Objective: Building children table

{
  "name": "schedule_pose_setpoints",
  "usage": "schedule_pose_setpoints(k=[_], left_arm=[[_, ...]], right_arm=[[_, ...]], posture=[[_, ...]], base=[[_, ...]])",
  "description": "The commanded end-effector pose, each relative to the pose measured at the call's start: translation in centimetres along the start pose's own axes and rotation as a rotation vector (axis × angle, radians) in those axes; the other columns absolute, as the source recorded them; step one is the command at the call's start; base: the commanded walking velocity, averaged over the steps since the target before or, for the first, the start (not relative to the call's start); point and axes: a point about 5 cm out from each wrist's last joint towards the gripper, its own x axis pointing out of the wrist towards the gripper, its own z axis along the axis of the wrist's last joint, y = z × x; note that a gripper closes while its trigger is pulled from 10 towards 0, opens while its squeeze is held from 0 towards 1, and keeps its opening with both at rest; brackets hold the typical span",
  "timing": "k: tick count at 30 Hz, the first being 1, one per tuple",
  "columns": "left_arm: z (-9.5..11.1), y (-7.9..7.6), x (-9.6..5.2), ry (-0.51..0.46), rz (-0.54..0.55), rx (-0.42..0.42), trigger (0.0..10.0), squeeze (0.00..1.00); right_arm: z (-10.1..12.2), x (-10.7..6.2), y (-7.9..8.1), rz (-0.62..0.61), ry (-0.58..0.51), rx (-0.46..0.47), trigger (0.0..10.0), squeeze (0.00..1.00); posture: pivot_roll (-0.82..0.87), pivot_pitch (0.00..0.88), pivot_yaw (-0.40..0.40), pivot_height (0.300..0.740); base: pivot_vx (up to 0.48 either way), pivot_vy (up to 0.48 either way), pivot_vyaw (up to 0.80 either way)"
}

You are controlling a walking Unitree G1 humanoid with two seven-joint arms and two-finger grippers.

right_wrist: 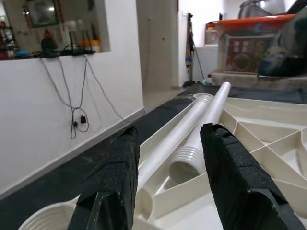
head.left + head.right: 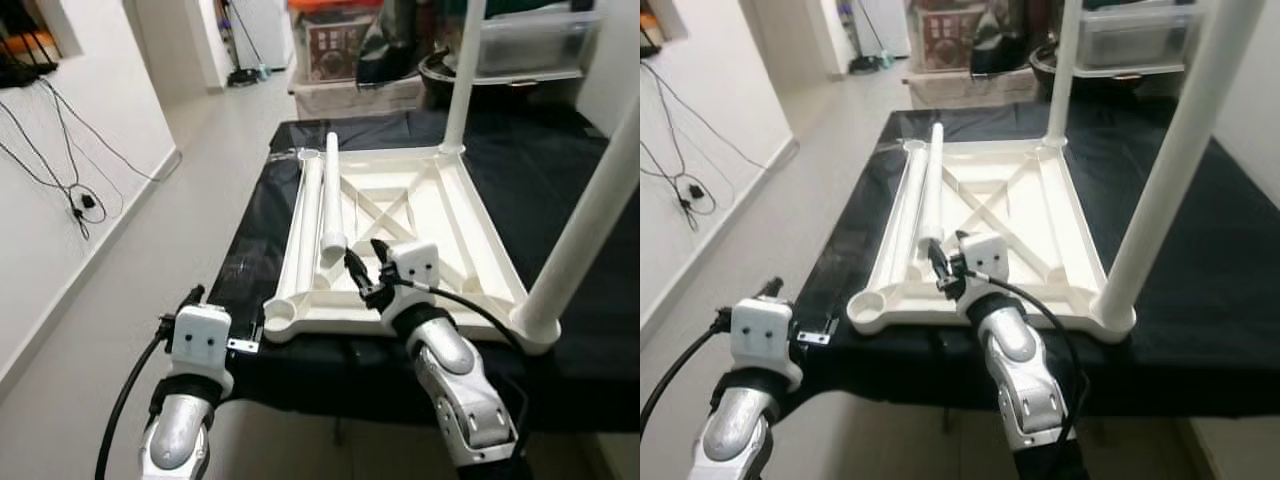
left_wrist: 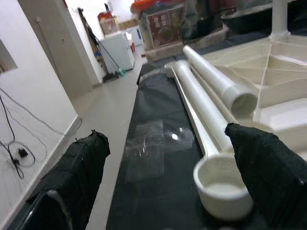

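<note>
A white plastic tabletop (image 2: pixel 470 240) lies upside down on a black-covered surface. Two white legs stand upright in its right corners: one far (image 2: pixel 460 70), one near (image 2: pixel 590 220). Two loose legs (image 2: pixel 331 180) (image 2: pixel 309 215) lie side by side along its left part. The near left socket (image 2: pixel 281 312) holds nothing. My right gripper (image 2: pixel 365 268) is open over the tabletop's front, its fingers pointing at the threaded end of a loose leg (image 1: pixel 184 160). My left gripper (image 2: pixel 180 308) is open and low, off the front left corner, facing the socket (image 3: pixel 223 184).
The black cloth (image 2: pixel 560 170) reaches past the tabletop on all sides. A clear plastic wrapper (image 3: pixel 148 143) lies on it near the left edge. Bare floor (image 2: pixel 200 200) runs along the left, by a white wall with hanging cables (image 2: pixel 70 190). Storage boxes (image 2: pixel 340 45) stand behind.
</note>
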Motion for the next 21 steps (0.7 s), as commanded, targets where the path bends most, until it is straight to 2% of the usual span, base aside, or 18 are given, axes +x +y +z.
schedule_pose_setpoints(k=[1,5,10,14,17,21], left_arm=[[-0.5,-0.6,-0.4,0.033,0.005,-0.023,10.0,0.00],[-1.2,-1.3,-1.4,0.085,-0.001,-0.058,10.0,0.00],[-1.6,-1.7,-1.8,0.114,0.002,-0.075,10.0,0.00],[-1.9,-2.1,-1.9,0.123,-0.009,-0.081,10.0,0.00],[-2.1,-2.3,-1.9,0.129,-0.023,-0.082,10.0,0.00],[-2.3,-2.5,-1.9,0.139,-0.029,-0.094,10.0,0.00]], right_arm=[[0.1,-0.3,0.8,0.035,-0.015,-0.012,10.0,0.00],[-1.1,-1.3,1.2,0.056,0.018,-0.021,10.0,0.00],[-1.9,-2.0,1.4,0.064,0.051,-0.026,10.0,0.00],[-2.4,-2.1,1.4,0.059,0.067,-0.029,10.0,0.00],[-2.6,-2.1,1.4,0.048,0.070,-0.026,10.0,0.00],[-2.9,-2.2,1.2,0.034,0.080,-0.031,10.0,0.00]], posture=[[-0.06,0.000,0.059,0.740],[-0.04,0.000,0.058,0.740],[-0.04,0.000,0.055,0.740],[-0.05,0.000,0.055,0.740],[-0.04,0.000,0.052,0.740],[-0.04,0.000,0.049,0.740]], base=[[0.000,0.000,0.00],[0.000,0.000,0.00],[0.000,0.000,0.00],[0.000,0.000,-0.80],[0.000,0.415,-0.79],[0.000,0.472,0.00]])
